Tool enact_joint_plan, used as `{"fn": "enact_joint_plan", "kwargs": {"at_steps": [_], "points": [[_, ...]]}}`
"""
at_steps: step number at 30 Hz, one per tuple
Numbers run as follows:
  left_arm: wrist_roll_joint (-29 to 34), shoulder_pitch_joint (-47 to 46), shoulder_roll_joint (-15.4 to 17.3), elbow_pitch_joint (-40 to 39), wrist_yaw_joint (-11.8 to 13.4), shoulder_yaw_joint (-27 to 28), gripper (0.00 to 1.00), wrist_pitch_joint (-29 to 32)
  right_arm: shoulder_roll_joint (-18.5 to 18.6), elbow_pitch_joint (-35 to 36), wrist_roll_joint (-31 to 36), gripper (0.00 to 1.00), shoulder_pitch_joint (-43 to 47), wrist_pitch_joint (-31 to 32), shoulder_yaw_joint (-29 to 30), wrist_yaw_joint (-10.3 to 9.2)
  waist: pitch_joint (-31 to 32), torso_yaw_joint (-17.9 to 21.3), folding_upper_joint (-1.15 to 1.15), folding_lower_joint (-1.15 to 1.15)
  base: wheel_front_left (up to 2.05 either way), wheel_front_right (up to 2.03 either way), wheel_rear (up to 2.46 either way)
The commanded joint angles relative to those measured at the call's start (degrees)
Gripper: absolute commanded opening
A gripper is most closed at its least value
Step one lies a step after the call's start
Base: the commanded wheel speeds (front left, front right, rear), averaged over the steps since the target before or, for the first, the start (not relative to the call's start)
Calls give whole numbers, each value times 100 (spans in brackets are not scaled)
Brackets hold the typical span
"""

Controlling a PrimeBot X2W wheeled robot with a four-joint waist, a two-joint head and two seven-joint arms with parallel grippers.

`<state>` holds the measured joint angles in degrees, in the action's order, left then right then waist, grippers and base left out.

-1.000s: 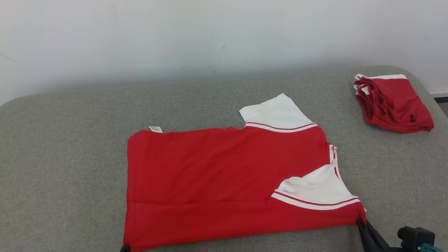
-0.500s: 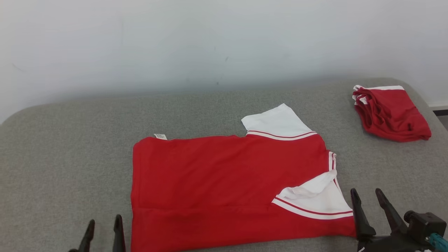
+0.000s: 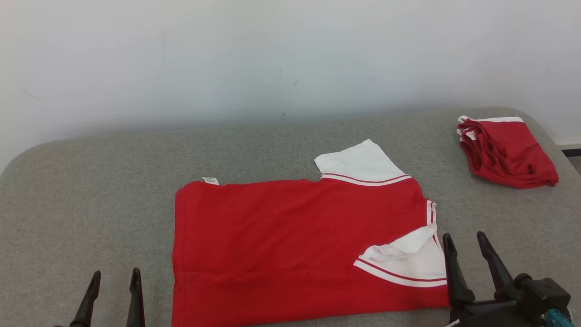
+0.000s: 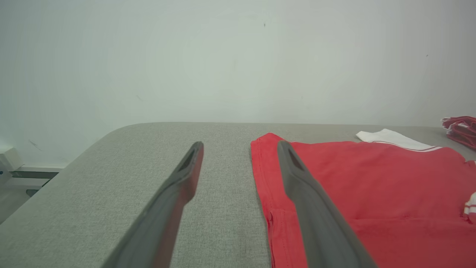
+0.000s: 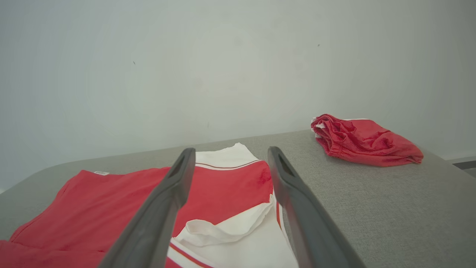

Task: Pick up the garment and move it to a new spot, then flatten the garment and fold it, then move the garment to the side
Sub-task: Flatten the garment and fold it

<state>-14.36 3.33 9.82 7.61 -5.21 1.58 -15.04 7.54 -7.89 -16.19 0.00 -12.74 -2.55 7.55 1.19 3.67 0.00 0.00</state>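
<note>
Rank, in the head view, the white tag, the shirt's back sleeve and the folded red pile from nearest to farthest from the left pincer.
From the left pincer:
1. The tag, at the back left corner of the shirt.
2. The back sleeve, white, right of centre.
3. The pile, far right.

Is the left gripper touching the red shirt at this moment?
Apart. The head view shows a strip of bare grey surface between the open left gripper and the left edge of the red shirt.
</note>
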Motion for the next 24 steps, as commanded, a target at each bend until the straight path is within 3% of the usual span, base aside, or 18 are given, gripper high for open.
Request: {"fn": "enact_joint_plan", "kwargs": {"at_steps": [1,24], "points": [[52,38,25,23,-23,-31,100,-18,-6,-41,49,100,-28,-51,-41,-17,-4,-12,0,0,0,0,0],[131,-58,-117,24,-173,256,100,-18,-112,-320,204,100,-8,-245,-93,-17,-52,15,0,0,0,0,0]]}}
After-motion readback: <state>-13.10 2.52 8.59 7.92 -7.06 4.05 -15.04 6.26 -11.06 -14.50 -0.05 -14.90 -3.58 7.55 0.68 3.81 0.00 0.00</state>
